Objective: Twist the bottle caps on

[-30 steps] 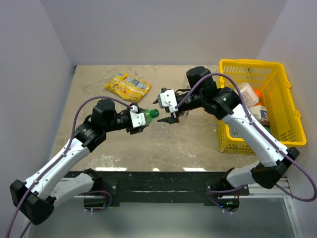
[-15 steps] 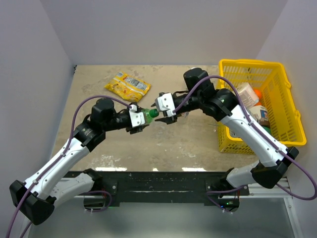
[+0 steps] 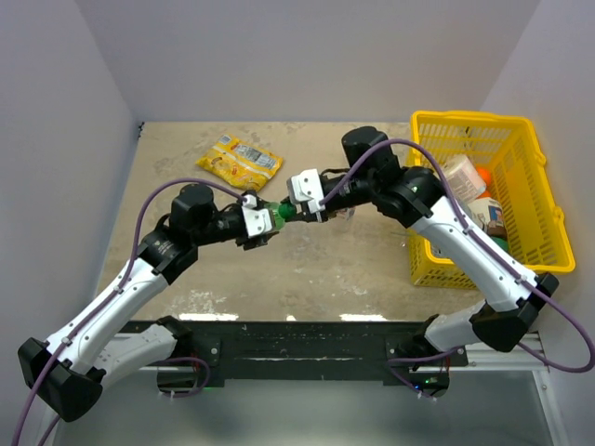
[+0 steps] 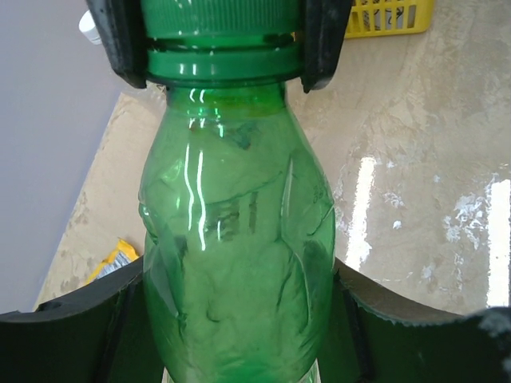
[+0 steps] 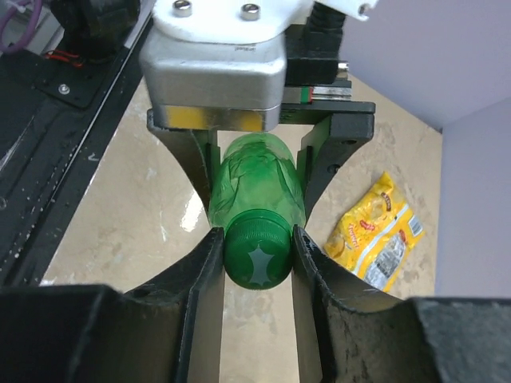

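The workspace is enclosed by plain pale lilac walls. A glossy, mottled beige tabletop is seen beneath both grippers, with bright reflections on it. A yellow plastic lattice basket is set to the right of the right gripper. A yellow snack packet lies beyond the left gripper. The small green plastic bottle is clamped at its body by the left gripper. Its dark green round screw cap, seated on the neck, is pinched between the right gripper's fingers.

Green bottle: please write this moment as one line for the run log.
left gripper: shut on bottle | right gripper: shut on cap | cap: on bottle neck | bottle: held off table
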You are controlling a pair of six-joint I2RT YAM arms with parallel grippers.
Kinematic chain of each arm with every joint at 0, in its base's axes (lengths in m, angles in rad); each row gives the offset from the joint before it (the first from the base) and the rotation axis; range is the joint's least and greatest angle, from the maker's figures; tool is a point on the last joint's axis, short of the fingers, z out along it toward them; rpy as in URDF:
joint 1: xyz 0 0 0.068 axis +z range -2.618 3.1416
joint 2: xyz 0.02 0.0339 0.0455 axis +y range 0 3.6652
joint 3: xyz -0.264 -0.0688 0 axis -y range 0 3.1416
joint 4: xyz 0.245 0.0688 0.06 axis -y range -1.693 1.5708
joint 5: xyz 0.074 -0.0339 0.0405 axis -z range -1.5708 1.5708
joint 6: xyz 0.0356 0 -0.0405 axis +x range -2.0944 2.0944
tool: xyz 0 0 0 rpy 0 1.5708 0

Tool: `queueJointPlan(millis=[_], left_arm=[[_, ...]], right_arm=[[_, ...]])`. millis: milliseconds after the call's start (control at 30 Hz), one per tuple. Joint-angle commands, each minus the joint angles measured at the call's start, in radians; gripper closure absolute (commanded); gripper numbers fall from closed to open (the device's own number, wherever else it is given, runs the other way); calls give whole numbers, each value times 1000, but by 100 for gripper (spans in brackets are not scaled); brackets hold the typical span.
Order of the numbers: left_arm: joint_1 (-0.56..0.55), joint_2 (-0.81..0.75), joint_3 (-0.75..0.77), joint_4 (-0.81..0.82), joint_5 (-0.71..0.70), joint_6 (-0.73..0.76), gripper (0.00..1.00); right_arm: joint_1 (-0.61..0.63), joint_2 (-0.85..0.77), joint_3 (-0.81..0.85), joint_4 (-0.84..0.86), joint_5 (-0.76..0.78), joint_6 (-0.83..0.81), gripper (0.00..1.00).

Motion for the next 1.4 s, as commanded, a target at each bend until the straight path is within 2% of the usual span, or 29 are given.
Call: queueJointPlan(millis=[0,33,67,167,300,333,400,433,500,667,733,833,967,1167,1367], left_arm=[[8,-20,0,143,-125,-21,100],[8,-24,-6,160,-177,-14,100],[9,-24,-19,187,-198,-8,100],[8,-27,-37,220,-229,13,100],[6,-24,-43,231,-199,4,100],[8,-20,-42,226,-186,0,86],[6,-25,-45,220,-179,-10,50],[8,-30,-46,212,-179,-13,20],[8,-39,-43,188,-177,-13,1],[8,-80,-13,2,-179,22,0],[8,-114,-8,-76,-177,49,0],[8,-140,3,-151,-165,32,1],[12,-169,-23,-125,-180,-57,1],[32,-162,-56,-73,-186,-65,1],[34,-154,-63,-52,-170,-70,1]], right_arm=[[7,37,18,146,42,301,97],[7,44,18,192,70,372,98],[6,50,17,216,87,521,100],[-11,65,-2,313,90,779,100],[-13,79,-5,338,93,889,100],[-11,84,6,312,97,883,100],[-14,96,42,274,130,840,100],[-13,99,59,225,142,817,100],[-14,113,114,168,179,751,100],[-19,108,153,-39,260,623,100],[-19,88,117,-111,315,603,100],[-22,6,-15,-121,372,573,100],[-20,-47,-135,-142,420,515,100],[-20,-42,-235,-122,524,446,100],[-20,-22,-314,-37,538,463,100]])
